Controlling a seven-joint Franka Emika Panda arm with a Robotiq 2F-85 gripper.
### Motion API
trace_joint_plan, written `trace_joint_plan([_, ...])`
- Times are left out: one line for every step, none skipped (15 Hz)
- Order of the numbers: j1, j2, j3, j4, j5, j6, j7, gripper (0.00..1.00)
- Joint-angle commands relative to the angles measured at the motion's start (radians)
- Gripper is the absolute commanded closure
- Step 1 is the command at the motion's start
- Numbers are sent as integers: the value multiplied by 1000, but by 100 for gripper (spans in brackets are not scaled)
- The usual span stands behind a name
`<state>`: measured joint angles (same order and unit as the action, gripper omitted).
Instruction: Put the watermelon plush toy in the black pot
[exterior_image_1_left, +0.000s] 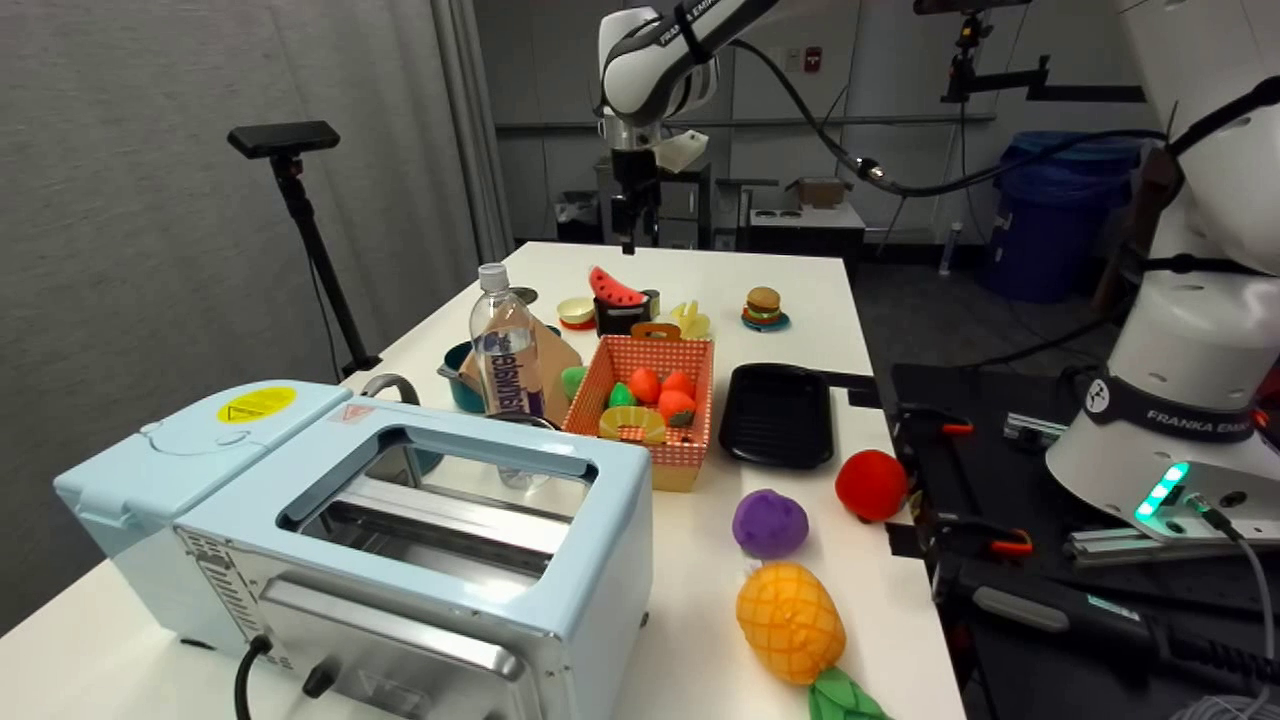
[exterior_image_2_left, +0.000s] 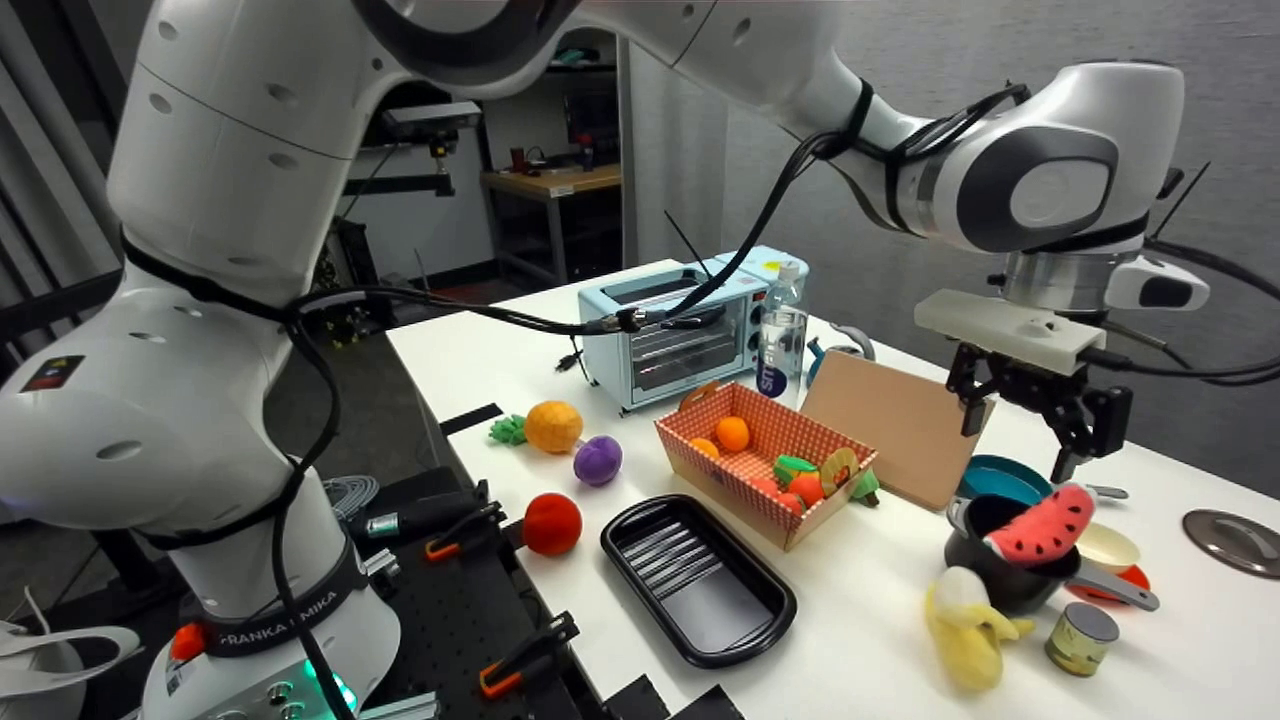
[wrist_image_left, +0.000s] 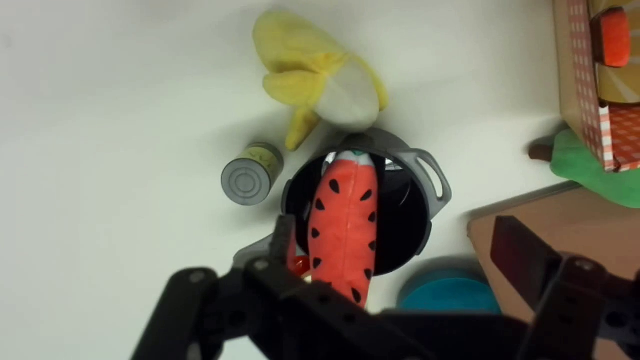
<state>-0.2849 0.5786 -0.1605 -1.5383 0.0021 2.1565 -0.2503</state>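
Step in hand: release into the pot (exterior_image_2_left: 1020, 590), judged as all but done. The melon (wrist_image_left: 345, 210) is being held there at a tilt, one end being cradled inside, the other being propped out over the rim. The fingers (wrist_image_left: 522, 260) are being held wide apart above it; nothing is being gripped. For the next move, a straight lift is probably being called for, contact with the jutting end being avoided, since the melon might be tipped out by a brush. Should deeper seating be wanted, a light downward push is being suggested first.

Containers: in the pot, only the melon is being made out. In the basket (exterior_image_2_left: 725, 492), oranges (exterior_image_2_left: 732, 434), red fruit (exterior_image_2_left: 806, 489), a green piece (exterior_image_2_left: 793, 466) and a yellow slice (exterior_image_2_left: 838, 468) are being held. A cream bowl (exterior_image_2_left: 1108, 550) is apparently being carried by a red dish (exterior_image_2_left: 1137, 577), near the pot. A teal pan (exterior_image_2_left: 1000, 471) is being partly masked; its contents are not being fully shown.
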Motion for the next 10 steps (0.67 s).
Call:
trace_joint_plan([-9, 6, 12, 4, -7, 0, 3, 0])
trace_joint_plan([-9, 16, 12, 4, -7, 3, 3, 0])
trace_joint_plan([-9, 25, 13, 4, -7, 6, 3, 0])
trace_joint_plan([-9, 31, 13, 4, -7, 10, 3, 0])
trace_joint_plan([-10, 35, 13, 5, -8, 12, 3, 0])
trace_joint_plan([-10, 36, 13, 5, -8, 12, 3, 0])
trace_joint_plan([-10, 36, 13, 6, -8, 12, 3, 0])
trace_joint_plan([-10, 36, 13, 7, -8, 12, 3, 0])
trace_joint_plan([-10, 36, 13, 8, -8, 12, 3, 0])
trace_joint_plan([-10, 36, 13, 8, -8, 12, 3, 0])
